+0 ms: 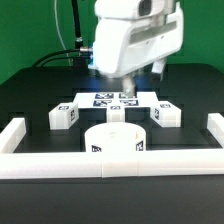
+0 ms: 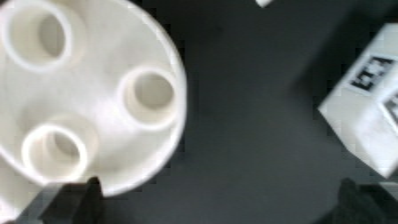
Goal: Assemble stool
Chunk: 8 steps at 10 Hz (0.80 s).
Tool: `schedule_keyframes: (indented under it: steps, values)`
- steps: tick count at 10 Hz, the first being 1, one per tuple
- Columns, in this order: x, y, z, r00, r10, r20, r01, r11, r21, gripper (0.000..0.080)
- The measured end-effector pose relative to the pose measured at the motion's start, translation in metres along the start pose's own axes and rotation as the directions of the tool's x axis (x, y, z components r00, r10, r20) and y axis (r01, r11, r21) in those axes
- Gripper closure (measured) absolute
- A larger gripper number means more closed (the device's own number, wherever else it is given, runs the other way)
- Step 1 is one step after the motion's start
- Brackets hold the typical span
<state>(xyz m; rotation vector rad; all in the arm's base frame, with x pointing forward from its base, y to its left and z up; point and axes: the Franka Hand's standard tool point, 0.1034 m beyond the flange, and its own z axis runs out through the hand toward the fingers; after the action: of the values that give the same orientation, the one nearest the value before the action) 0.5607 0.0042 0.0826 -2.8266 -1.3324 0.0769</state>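
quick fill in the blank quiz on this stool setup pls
1. In the wrist view, the thick round white plastic seat disc shows ___ socket holes.
2. The gripper is ___, holding nothing.
3. The short blocky white leg at the exterior view's left lies on the ___ table.
Missing words: three; open; black.

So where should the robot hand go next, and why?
Probably shift toward the seat disc: the open jaws hang mostly over bare table between it and a leg, so closing now would grab nothing.
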Motion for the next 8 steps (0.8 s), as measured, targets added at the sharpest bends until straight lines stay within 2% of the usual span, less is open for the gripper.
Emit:
schedule_keyframes:
  steps: [1,2,3,8]
  values:
    - [-0.002,0.008,0.013,1.0,0.009,-0.021,-0.009,1.0,-0.024,0.015]
    - [-0.008,0.013,0.024,1.0,0.009,-0.021,-0.01,1.0,-0.024,0.015]
    - [-0.01,0.019,0.033,0.999,0.018,-0.031,-0.019,0.999,-0.035,0.015]
    - [-0.011,0.023,0.052,0.999,0.021,-0.036,-0.022,0.999,-0.037,0.015]
